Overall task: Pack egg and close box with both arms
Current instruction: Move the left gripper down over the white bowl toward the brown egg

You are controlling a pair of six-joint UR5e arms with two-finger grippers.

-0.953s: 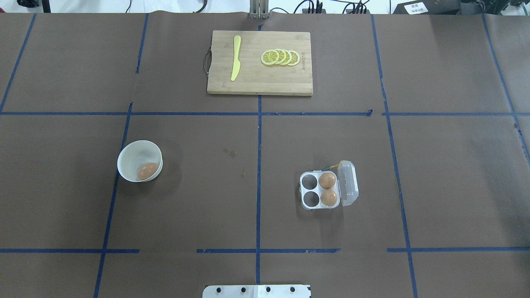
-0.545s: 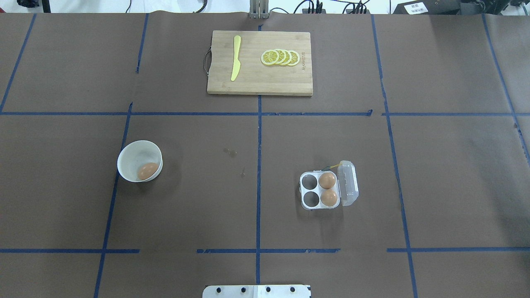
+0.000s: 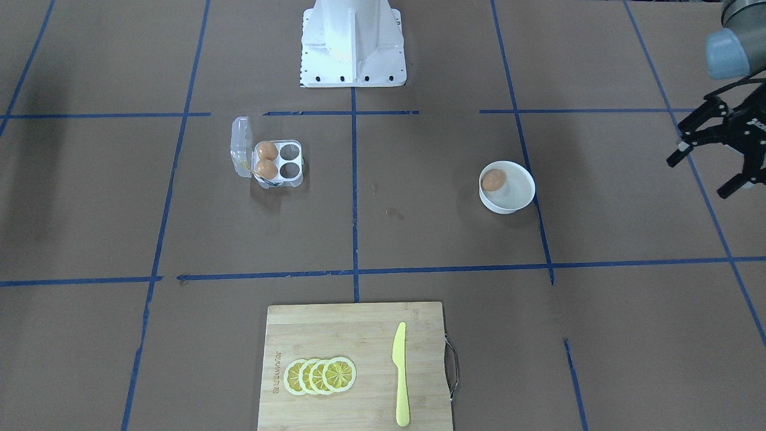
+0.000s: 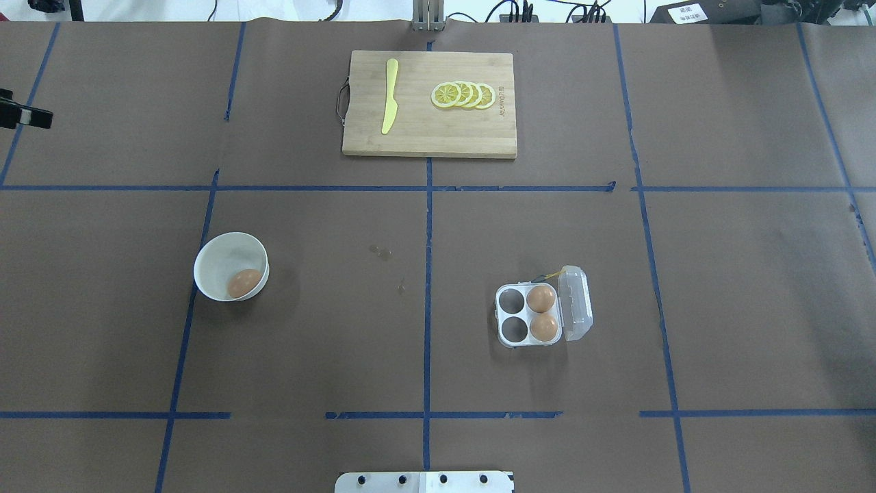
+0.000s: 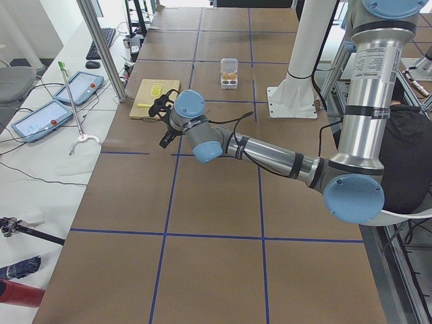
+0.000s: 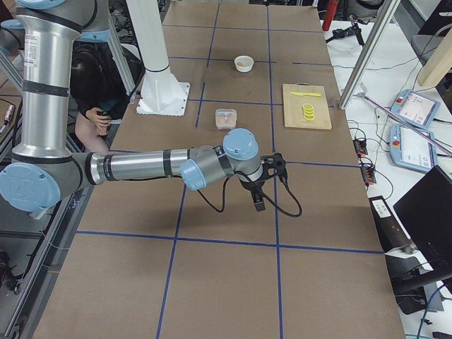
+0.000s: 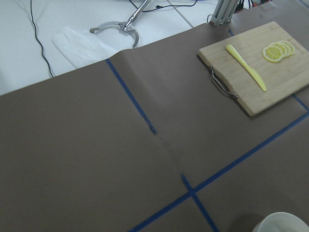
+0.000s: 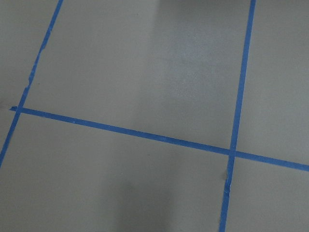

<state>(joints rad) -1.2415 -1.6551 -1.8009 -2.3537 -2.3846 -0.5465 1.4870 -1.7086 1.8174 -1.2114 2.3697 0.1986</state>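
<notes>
The egg point(image 4: 244, 282) lies in a round white bowl point(image 4: 205, 255) left of centre; it also shows in the front-facing view point(image 3: 494, 179). The box point(image 4: 497, 318) stands open right of centre, its clear lid point(image 4: 576, 305) swung out to the right. Two other brown eggs fill its right cups and the left cups are bare. My left gripper point(image 3: 699, 177) is open and empty, well outside the bowl point(image 3: 522, 199); only one fingertip point(image 4: 27, 116) shows at the overhead view's left edge. My right gripper point(image 6: 261, 192) shows only in the exterior right view, far from the box point(image 6: 226, 118); it is open and empty.
A wooden cutting board point(image 4: 424, 140) with a yellow knife point(image 4: 390, 96) and lemon slices point(image 4: 464, 94) lies at the table's far middle. The white robot base point(image 3: 353, 42) stands at the near edge. Blue tape lines cross the brown table.
A fingertip of my left gripper has come into the overhead view at the left edge. The egg, bowl and box have not moved.
</notes>
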